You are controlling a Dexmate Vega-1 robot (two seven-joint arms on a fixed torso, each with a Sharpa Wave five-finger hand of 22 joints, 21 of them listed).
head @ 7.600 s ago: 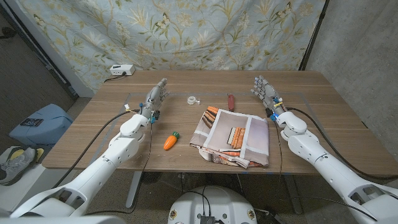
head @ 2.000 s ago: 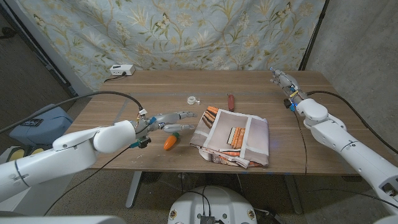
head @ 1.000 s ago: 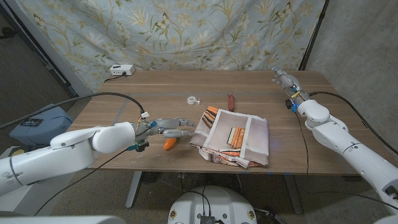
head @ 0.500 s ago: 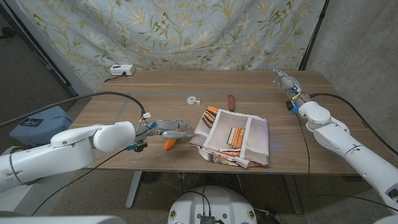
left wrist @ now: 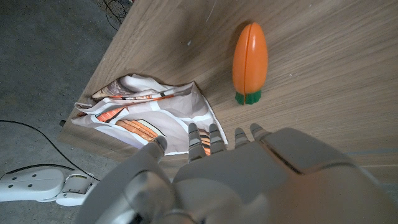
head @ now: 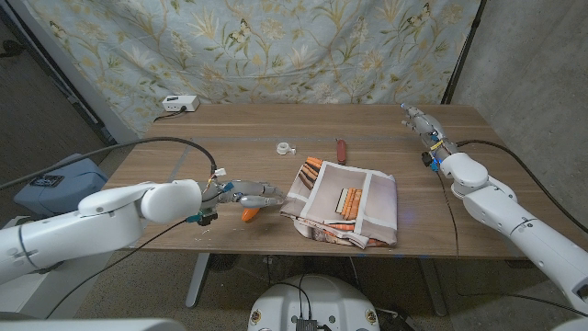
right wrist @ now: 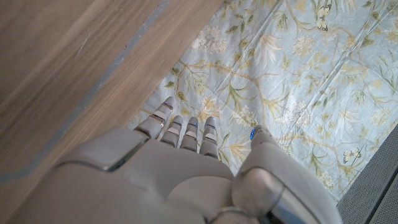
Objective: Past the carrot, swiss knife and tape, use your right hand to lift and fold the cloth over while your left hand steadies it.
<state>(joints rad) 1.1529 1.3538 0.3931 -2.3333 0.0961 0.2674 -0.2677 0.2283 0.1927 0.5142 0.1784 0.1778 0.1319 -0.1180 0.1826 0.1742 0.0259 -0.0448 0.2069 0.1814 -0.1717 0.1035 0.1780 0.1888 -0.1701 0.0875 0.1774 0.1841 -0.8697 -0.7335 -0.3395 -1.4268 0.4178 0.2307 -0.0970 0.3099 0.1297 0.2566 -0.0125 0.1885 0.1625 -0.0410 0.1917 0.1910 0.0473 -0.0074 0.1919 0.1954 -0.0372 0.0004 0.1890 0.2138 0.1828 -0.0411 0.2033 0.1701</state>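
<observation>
Steadying comes first: left hand point(head: 250, 194) sits lower-left of centre in the head view, fingers spread and holding nothing, tips just short of the cloth's left edge.

- table point(head: 175, 161): wooden, spans mid frame.
- cloth point(head: 344, 204): crumpled patterned square, centre-right, near the front edge. In the left wrist view the cloth point(left wrist: 142, 118) shows a loose corner just beyond the fingertips point(left wrist: 200, 135).
- right hand point(head: 424, 123): upper right of the head view, far back corner of the table, well apart from the cloth. Fingers extended, nothing in them; right wrist view shows fingers point(right wrist: 186, 132) straight past the table edge toward the backdrop.
- carrot point(head: 249, 212): directly under/beside the left hand, partly hidden in the head view; clear in the left wrist view point(left wrist: 250, 60).
- swiss knife point(head: 341, 150) and tape point(head: 285, 147): behind the cloth, top centre.

My read for doing it well: press the left palm down on the near-left corner without dragging the carrot along. Bring the right hand in low over the right edge, pinch a single layer, lift, fold toward the left. Keep clear of the swiss knife.
</observation>
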